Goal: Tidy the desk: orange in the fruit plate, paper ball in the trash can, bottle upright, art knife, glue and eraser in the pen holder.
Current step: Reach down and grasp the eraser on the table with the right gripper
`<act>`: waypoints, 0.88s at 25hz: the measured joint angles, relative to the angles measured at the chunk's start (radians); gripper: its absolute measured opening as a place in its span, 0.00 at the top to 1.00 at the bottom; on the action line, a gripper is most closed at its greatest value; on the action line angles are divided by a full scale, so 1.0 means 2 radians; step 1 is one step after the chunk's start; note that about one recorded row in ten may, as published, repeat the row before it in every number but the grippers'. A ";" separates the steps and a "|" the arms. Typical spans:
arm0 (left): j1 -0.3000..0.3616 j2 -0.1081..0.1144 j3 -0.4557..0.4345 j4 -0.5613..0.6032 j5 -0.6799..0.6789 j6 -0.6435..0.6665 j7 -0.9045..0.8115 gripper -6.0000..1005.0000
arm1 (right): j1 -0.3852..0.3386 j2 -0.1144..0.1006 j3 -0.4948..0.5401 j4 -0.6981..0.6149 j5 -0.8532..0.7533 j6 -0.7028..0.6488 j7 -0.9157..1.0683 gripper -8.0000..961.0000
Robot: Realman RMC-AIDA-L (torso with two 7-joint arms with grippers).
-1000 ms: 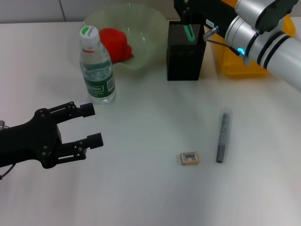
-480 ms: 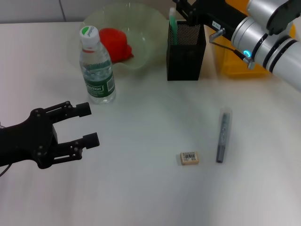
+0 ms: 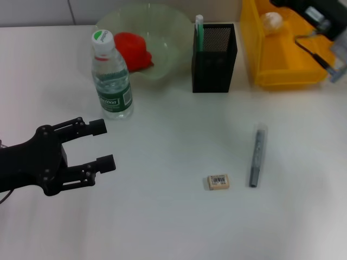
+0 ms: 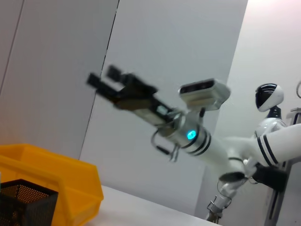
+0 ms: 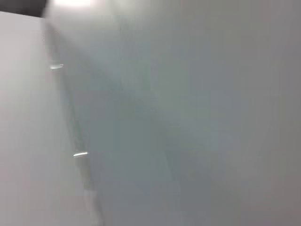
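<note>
The upright water bottle (image 3: 111,76) stands beside the pale green fruit plate (image 3: 168,32), which holds the reddish orange (image 3: 133,49). A green glue stick (image 3: 199,27) leans inside the black mesh pen holder (image 3: 214,54). On the table lie the eraser (image 3: 218,182) and the grey art knife (image 3: 257,156). The paper ball (image 3: 271,20) rests in the yellow trash can (image 3: 282,59). My left gripper (image 3: 107,144) hovers open and empty at the front left. In the left wrist view my right gripper (image 4: 102,76) is raised high in the air, fingers apart and empty.
My right arm (image 3: 320,21) crosses the far right corner above the trash can. The pen holder (image 4: 26,202) and trash can (image 4: 56,179) also show low in the left wrist view. The right wrist view shows grey and white panels with a seam between them.
My right gripper has pulled back from over the pen holder, up and to the right, leaving the green glue inside. The left gripper has barely moved.
</note>
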 joint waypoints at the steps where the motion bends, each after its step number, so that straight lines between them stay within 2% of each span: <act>1: 0.000 0.000 0.000 0.000 0.000 0.000 0.000 0.22 | -0.015 -0.004 -0.012 -0.031 -0.011 -0.016 0.030 0.33; 2: 0.000 0.000 0.000 0.000 0.001 0.000 0.001 0.22 | -0.025 -0.009 -0.018 -0.059 -0.034 -0.031 0.061 0.33; 3: -0.001 0.000 0.000 0.000 0.002 0.000 0.001 0.22 | -0.035 -0.020 -0.021 -0.102 -0.094 -0.062 0.112 0.32; 4: -0.003 0.000 0.000 0.000 0.003 -0.001 0.001 0.22 | -0.035 -0.020 -0.021 -0.102 -0.094 -0.062 0.112 0.32; 5: -0.003 0.000 0.001 0.001 0.003 -0.002 0.001 0.22 | -0.035 -0.032 -0.020 -0.137 -0.175 -0.092 0.155 0.32; 6: -0.003 0.000 0.001 0.001 0.004 -0.002 0.002 0.22 | -0.035 -0.032 -0.020 -0.137 -0.175 -0.092 0.155 0.32; 9: -0.006 0.000 0.002 0.001 0.006 -0.003 0.003 0.22 | -0.019 -0.043 -0.020 -0.177 -0.302 -0.122 0.193 0.32; 10: -0.008 0.000 0.003 0.002 0.010 -0.004 0.001 0.22 | 0.000 -0.045 -0.022 -0.193 -0.387 -0.135 0.219 0.32; 11: -0.008 0.000 0.003 0.002 0.010 -0.004 0.001 0.22 | 0.000 -0.045 -0.022 -0.193 -0.387 -0.135 0.219 0.32; 12: -0.009 0.000 0.003 0.002 0.012 -0.005 -0.001 0.22 | 0.010 -0.045 -0.023 -0.198 -0.422 -0.141 0.229 0.32; 14: -0.010 0.001 0.003 0.002 0.014 -0.007 -0.003 0.22 | 0.028 -0.040 -0.025 -0.207 -0.491 -0.149 0.249 0.32; 15: -0.011 0.001 0.003 0.002 0.015 -0.009 -0.005 0.22 | 0.040 -0.029 -0.026 -0.219 -0.551 -0.151 0.261 0.32; 16: -0.011 0.001 0.003 0.002 0.015 -0.009 -0.005 0.22 | 0.040 -0.029 -0.026 -0.219 -0.551 -0.151 0.261 0.32; 20: -0.012 0.000 0.001 0.002 0.015 -0.012 -0.007 0.22 | 0.049 0.001 -0.032 -0.259 -0.648 -0.153 0.266 0.32; 22: -0.014 -0.001 0.000 0.002 0.015 -0.013 -0.007 0.22 | 0.050 0.006 -0.048 -0.266 -0.663 -0.149 0.264 0.32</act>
